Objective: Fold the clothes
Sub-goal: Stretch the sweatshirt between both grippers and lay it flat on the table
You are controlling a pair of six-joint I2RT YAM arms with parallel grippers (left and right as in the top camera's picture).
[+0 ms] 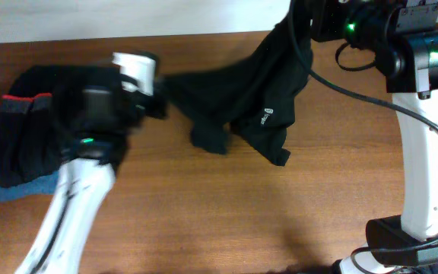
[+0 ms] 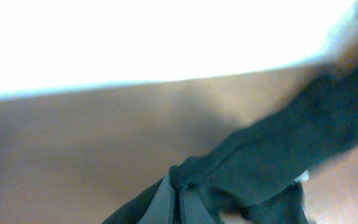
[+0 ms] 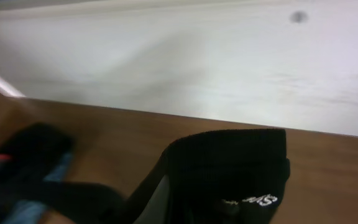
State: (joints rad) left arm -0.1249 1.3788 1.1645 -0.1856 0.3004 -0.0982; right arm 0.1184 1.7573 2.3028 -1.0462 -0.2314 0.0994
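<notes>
The long black cloth garment (image 1: 261, 84) is pinched tight by the left gripper (image 2: 179, 202) and the right gripper (image 1: 310, 24) over the brown wooden table (image 1: 204, 213), being spread out, and should be laid flat next.

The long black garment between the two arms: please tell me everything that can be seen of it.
The black garment is soft, plain fabric with a small white logo and white lettering. It hangs crumpled between both arms: the left gripper has its jaws shut on one end, the right gripper holds the other raised near the far edge. Its middle sags onto the wooden table.
</notes>
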